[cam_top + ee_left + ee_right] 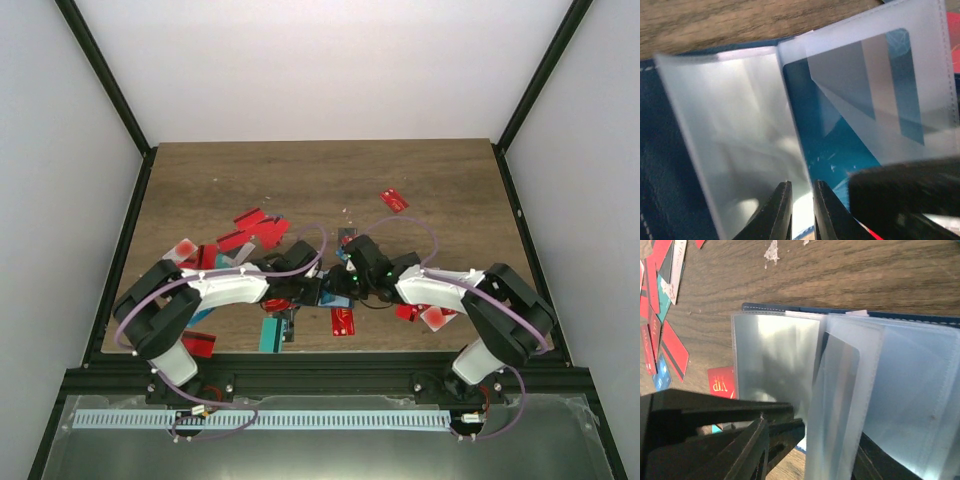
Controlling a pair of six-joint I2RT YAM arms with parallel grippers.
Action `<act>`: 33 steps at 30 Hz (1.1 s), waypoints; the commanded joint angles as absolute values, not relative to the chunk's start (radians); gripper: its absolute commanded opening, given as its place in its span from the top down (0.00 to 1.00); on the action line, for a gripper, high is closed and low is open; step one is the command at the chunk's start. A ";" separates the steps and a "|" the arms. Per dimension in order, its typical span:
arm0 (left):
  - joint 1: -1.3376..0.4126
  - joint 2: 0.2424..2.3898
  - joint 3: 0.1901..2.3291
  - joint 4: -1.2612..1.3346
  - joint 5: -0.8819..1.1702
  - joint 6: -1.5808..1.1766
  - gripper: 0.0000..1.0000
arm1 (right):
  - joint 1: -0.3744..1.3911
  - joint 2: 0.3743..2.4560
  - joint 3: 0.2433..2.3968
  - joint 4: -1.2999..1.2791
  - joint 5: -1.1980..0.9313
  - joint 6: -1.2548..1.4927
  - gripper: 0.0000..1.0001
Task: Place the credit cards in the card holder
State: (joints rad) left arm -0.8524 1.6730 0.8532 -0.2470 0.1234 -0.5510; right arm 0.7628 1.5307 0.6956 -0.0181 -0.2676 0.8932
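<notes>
Left fingers pinch almost shut on a clear leaf of the card holder; right fingers stand partly apart astride another leaf, and I cannot tell whether they grip it.
The step looks like spreading the sleeves for loading. The holder lies open on the wood table, lower centre of the top view, with 1 teal card behind frosted film. The next move likely needs 1 pocket mouth held gaping while a card enters squarely, since the film looks thin, glossy and floppy. The cover is navy and stitched. Loose credit cards, stiff round-cornered rectangles, mostly red, lie scattered left of centre.
</notes>
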 commanded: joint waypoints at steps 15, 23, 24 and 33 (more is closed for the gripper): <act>-0.714 1.218 0.611 -0.342 0.093 -0.615 0.86 | 0.869 1.695 0.931 -0.152 -0.180 0.873 0.58; -0.655 1.119 0.548 -0.346 0.137 -0.585 0.86 | 0.912 1.798 1.010 -0.159 -0.174 0.891 0.56; -0.655 1.112 0.546 -0.339 0.152 -0.585 0.86 | 0.914 1.804 1.018 -0.162 -0.172 0.892 0.56; -0.655 1.054 0.545 -0.306 0.176 -0.597 0.86 | 0.920 1.779 1.064 -0.142 -0.202 0.854 0.49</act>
State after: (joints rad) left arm -0.6598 1.0782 0.5533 -0.3351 0.1574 -0.5987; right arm 0.9070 1.7916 1.0054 -0.1345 -0.1986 0.8757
